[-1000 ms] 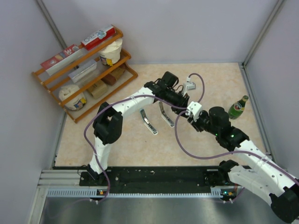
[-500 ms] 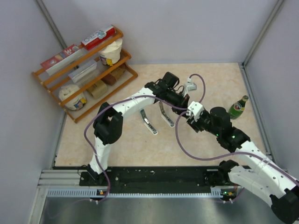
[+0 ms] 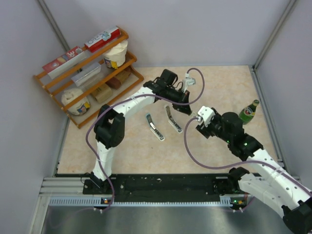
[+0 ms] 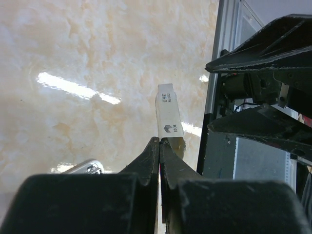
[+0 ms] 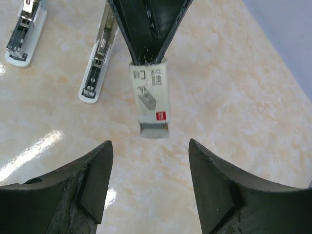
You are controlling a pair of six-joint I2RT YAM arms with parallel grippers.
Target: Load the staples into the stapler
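**Desk:** What's laid out, biggest first?

**Op:** Beige marbled tabletop (image 3: 122, 146). Slatted wooden rack (image 3: 110, 101) at the upper left of the overhead view, with packets and tubs on its shelves. Small green glass bottle (image 3: 248, 112) upright at far right.

**Desk:** Staplers?

**Op:** I see two white-and-metal staplers lying swung open at centre frame, side by side but apart: left stapler (image 3: 154, 126), right stapler (image 3: 173, 118).

**Desk:** And the staples?

**Op:** Small whitish cardboard box of staples (image 4: 168, 114), dark mark on its face. The right wrist view shows a red patch near its free end. It sticks out from the fingertips over bare tabletop, just right of the right stapler.

**Desk:** Pincers?

**Op:** Left gripper (image 4: 160, 141) is clenched on one end of the box of staples. Right gripper (image 5: 150, 146) is released, fingers spread wide just short of the box's free end. I see them touching nothing.
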